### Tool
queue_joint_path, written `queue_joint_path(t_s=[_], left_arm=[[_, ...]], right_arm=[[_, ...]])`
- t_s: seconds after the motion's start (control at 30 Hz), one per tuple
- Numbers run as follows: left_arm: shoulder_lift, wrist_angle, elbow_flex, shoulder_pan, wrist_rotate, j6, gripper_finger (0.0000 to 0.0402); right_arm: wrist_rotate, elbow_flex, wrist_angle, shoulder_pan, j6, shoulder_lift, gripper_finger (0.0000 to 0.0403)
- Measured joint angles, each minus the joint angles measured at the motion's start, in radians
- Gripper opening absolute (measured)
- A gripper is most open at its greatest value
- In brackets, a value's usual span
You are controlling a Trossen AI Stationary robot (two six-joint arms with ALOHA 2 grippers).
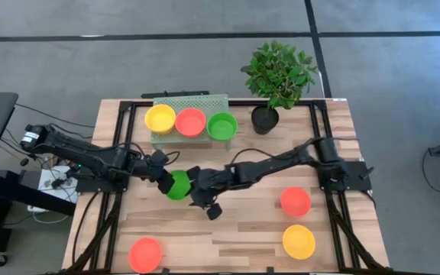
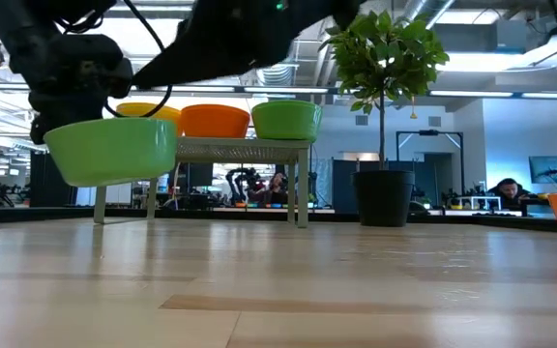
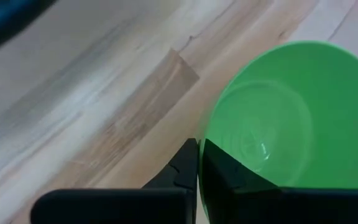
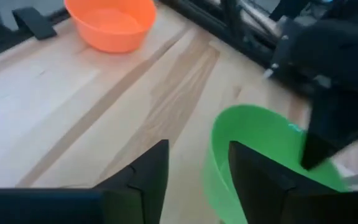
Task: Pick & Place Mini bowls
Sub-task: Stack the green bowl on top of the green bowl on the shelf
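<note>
My left gripper (image 3: 197, 171) is shut on a green mini bowl (image 1: 178, 185) over the left part of the table. The low view shows this green bowl (image 2: 114, 150) clear of the tabletop. My right gripper (image 4: 197, 174) is open at the bowl's opposite side, one finger outside its rim (image 4: 213, 152) and one over its hollow. A yellow bowl (image 1: 160, 118), a red bowl (image 1: 191, 122) and a green bowl (image 1: 221, 126) rest by their bases on the pale green rack (image 1: 193, 101). Loose on the table are a red bowl (image 1: 295, 201), a yellow bowl (image 1: 299, 241) and another red bowl (image 1: 145, 254). My left gripper pinches the green bowl's rim (image 3: 205, 134) on its left side, one finger (image 3: 229, 174) inside the hollow and one finger (image 3: 182, 168) outside. It comes slanting down from the table's left. The bowl is lifted clear, mouth upward. My right gripper: whether it touches the bowl, I cannot tell.
A black plant pot (image 1: 264, 119) with a leafy plant stands at the far edge, right of the rack. Black frame rails (image 1: 321, 130) run along the table's sides. Bare wood (image 1: 228, 237) lies near the front edge between the loose bowls.
</note>
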Motion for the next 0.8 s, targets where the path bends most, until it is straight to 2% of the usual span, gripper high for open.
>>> queue_joint_path(t_s=[0.17,0.33,0.8], left_arm=[[0.0,-0.002,0.0,0.002,0.001,0.002,0.0012],[0.0,-0.006,0.0,0.002,0.001,0.002,0.001],[0.0,0.031,0.0,0.002,-0.006,0.0,0.0016]], right_arm=[[0.0,0.134,-0.097,-0.014,-0.002,0.096,0.0174],[0.014,0.182,-0.166,-0.032,-0.002,0.123,0.0165],[0.018,0.183,-0.248,-0.075,-0.057,0.122,0.0063]])
